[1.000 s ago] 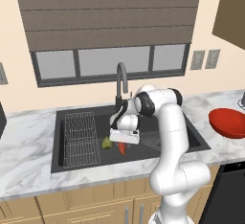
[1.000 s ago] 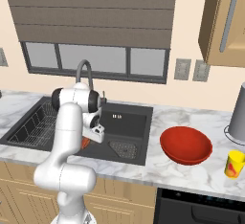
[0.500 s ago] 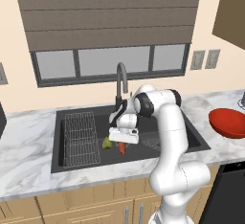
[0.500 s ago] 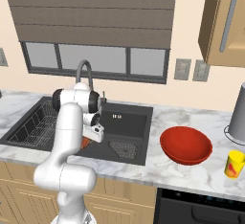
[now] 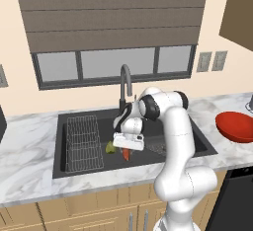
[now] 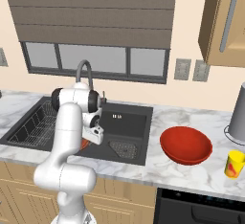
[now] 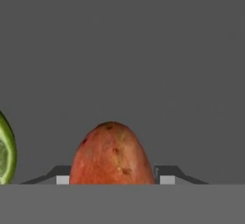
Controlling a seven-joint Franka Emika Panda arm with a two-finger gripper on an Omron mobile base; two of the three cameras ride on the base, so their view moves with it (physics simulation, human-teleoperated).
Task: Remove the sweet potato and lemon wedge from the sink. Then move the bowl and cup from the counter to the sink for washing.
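Note:
The sweet potato (image 7: 112, 153) is an orange-red oval lying low in the dark-grey sink (image 5: 202, 143), with my gripper (image 7: 112, 180) down over it. Both finger pads press its sides, so the gripper is shut on it. In the left base view the sweet potato (image 5: 126, 154) pokes out below the hand, and the yellow-green lemon wedge (image 5: 110, 147) lies just to its left on the sink floor. The lemon wedge (image 7: 5, 151) shows at the left edge of the hand view. The red bowl (image 6: 185, 145) and the yellow cup (image 6: 234, 163) stand on the counter to the right.
A wire rack (image 5: 83, 143) takes up the sink's left third, and the dark arched faucet (image 5: 124, 84) rises behind the hand. The drain grate (image 6: 123, 147) lies in the sink's front right corner. A grey metal vessel (image 6: 238, 113) stands at the far right of the counter.

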